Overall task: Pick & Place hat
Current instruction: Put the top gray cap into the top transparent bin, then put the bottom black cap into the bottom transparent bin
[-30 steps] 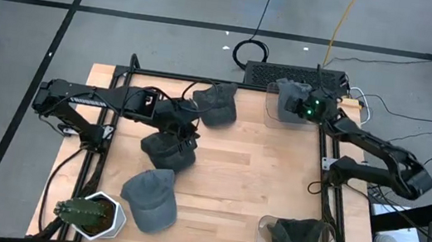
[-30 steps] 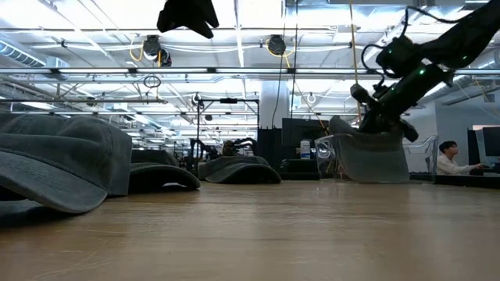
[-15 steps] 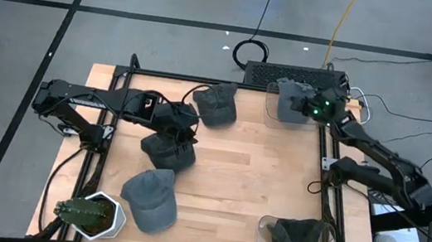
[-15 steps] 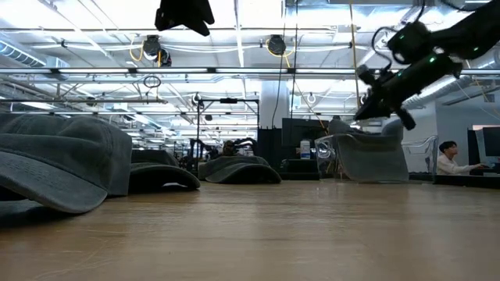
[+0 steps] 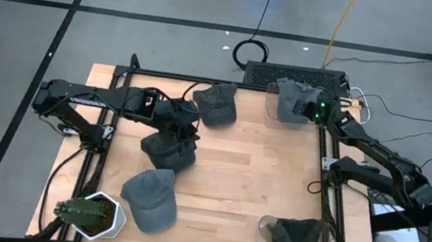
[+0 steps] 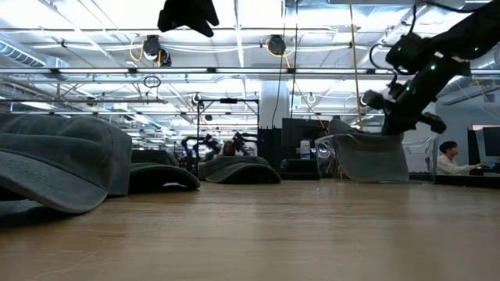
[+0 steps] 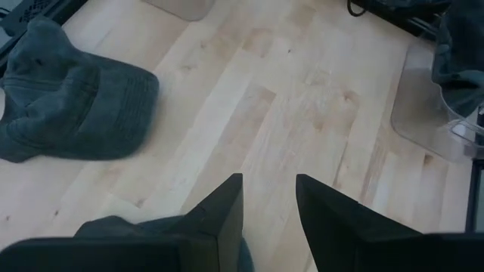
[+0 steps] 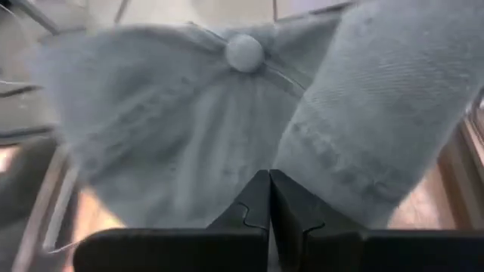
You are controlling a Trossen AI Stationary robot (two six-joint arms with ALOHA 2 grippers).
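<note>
Dark jointed arms; the right hand (image 5: pixel 323 112) glows green.

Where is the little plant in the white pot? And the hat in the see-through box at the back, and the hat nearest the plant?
plant (image 5: pixel 77 211), high view, on its green leaves.
hat in the clear back box (image 5: pixel 289 100), high view, on its grey crown.
hat nearest the plant (image 5: pixel 150 198), high view, on its crown.

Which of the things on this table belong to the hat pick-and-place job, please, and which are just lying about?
Part of the job:
grey hat in the far clear bin, beside the right gripper
dark hat in the near clear bin
three loose hats on the table
left gripper

Lying about:
potted plant
black box
</note>
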